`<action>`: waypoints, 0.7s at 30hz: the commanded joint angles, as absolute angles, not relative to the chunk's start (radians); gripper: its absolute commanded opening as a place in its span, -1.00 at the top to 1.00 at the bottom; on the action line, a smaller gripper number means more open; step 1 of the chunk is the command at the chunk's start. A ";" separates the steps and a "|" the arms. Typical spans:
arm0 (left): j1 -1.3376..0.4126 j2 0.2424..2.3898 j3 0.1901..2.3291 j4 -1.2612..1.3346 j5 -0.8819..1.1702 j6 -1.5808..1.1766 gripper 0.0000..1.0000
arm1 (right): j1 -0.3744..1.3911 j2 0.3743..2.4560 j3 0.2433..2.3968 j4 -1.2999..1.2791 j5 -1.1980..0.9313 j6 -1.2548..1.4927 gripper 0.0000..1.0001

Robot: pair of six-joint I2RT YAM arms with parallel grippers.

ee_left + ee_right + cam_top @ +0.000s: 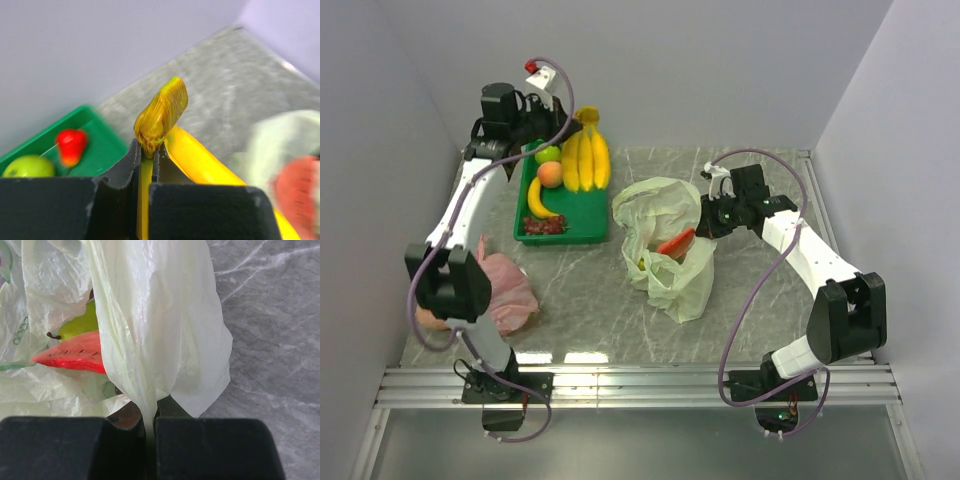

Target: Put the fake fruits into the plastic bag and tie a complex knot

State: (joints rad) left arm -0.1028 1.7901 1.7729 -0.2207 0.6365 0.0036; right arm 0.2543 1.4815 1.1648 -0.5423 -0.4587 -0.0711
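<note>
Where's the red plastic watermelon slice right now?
Top view: the watermelon slice sits inside the pale green plastic bag, mid-table, beside the right gripper pinching its edge.

Bright, even light; blurred wrist-view edges

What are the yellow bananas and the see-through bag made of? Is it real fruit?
Not real, it seems. The bananas look like plastic: smooth and glossy, with painted-looking streaks on the stem. The bag looks like thin plastic film: pale green, see-through and crinkled.

white arms point(468, 198) with black joints point(455, 282), purple cables point(567, 100), black fingers point(119, 172).
</note>
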 commanded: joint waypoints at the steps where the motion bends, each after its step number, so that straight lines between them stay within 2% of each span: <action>1: -0.217 1.651 1.683 -0.167 0.681 -0.035 0.99 | 0.247 1.447 1.212 -0.552 -0.429 -0.061 1.00; 6: -0.420 1.559 1.533 -0.065 0.502 0.035 0.99 | 0.247 1.440 1.210 -0.558 -0.448 -0.049 1.00; 10: -0.595 1.589 1.447 0.087 0.359 0.091 0.99 | 0.247 1.442 1.209 -0.575 -0.460 -0.048 1.00; 16: -0.676 1.697 1.376 0.207 0.310 0.017 0.99 | 0.244 1.416 1.192 -0.561 -0.466 -0.031 1.00; 21: -0.716 1.729 1.290 0.192 0.334 0.047 0.99 | 0.238 1.413 1.200 -0.560 -0.446 -0.031 1.00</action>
